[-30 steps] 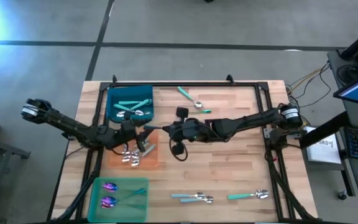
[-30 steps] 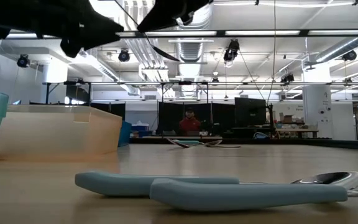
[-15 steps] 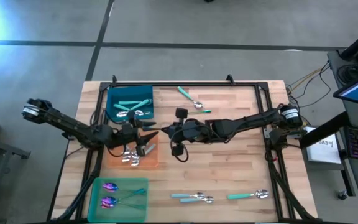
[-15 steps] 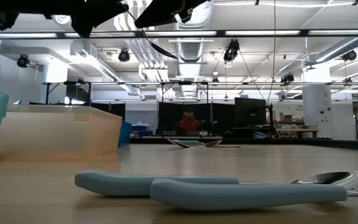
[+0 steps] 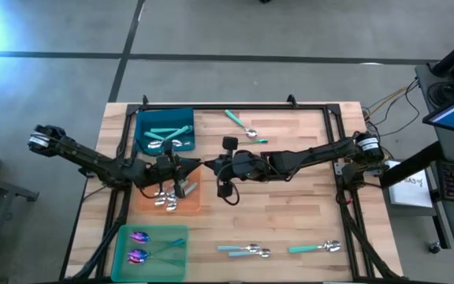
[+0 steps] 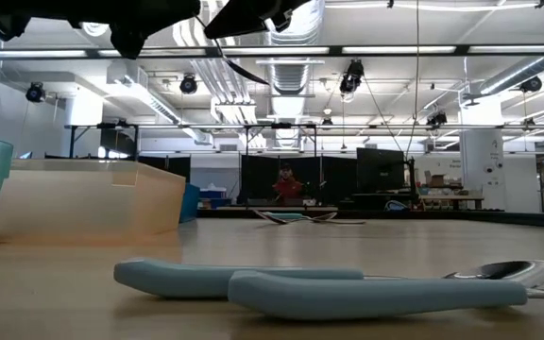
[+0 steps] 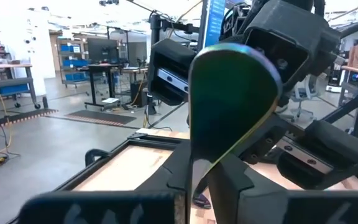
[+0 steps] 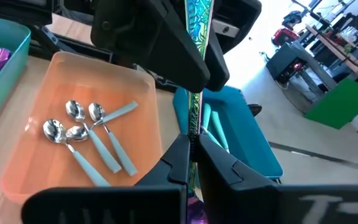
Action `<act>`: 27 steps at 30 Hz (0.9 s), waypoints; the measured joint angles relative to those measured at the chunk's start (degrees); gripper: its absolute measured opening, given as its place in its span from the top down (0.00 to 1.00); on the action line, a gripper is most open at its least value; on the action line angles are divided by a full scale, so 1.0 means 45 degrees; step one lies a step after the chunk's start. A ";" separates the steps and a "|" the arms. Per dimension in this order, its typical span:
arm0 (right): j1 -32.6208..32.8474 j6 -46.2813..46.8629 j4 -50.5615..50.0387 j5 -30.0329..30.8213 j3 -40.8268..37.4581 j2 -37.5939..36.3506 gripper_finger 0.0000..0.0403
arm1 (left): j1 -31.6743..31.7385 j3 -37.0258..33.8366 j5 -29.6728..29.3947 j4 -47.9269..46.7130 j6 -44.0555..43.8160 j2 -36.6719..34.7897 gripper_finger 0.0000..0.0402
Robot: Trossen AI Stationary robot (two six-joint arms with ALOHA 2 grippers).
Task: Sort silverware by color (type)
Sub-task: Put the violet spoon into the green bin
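Above the orange tray (image 5: 193, 205), an iridescent spoon (image 7: 232, 106) is gripped by both the left gripper (image 5: 186, 166) and right gripper (image 5: 213, 165); uncoordinated pulling could bend or drop it.

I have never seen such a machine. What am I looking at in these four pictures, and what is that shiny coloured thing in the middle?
These are two dark robot arms at a wooden table. One picture looks down from above, one looks level across the table top, and two come from cameras on the arms' wrists. The table carries a blue tray, an orange tray and a green tray, each holding small spoons. More loose spoons lie on the wood. The shiny thing is an iridescent spoon. The left gripper and the right gripper meet above the orange tray. Both appear closed on the spoon, as if passing it from one to the other.
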 joint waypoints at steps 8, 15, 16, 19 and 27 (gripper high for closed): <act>-0.0003 -0.0027 -0.0067 0.0001 0.0015 -0.0015 0.87 | 0.0000 0.0219 0.0121 -0.0078 -0.0038 -0.0094 0.99; 0.0037 0.0363 -0.0442 0.0099 0.0015 -0.0024 0.68 | 0.0010 0.0219 0.0046 -0.0593 0.0039 -0.0506 0.99; 0.0071 0.0483 -0.0442 0.0121 0.0015 -0.0025 0.66 | 0.0010 0.0219 -0.0048 -0.0837 0.0061 -0.0581 0.99; 0.0227 0.0534 -0.0474 0.0117 0.0015 -0.0196 0.61 | 0.0027 0.0219 -0.0752 -0.1840 0.0121 -0.0818 0.99; 0.0891 0.1478 -0.0963 0.0109 0.0015 -0.1624 0.58 | 0.0048 0.0210 -0.0844 -0.5146 -0.1934 -0.1853 1.00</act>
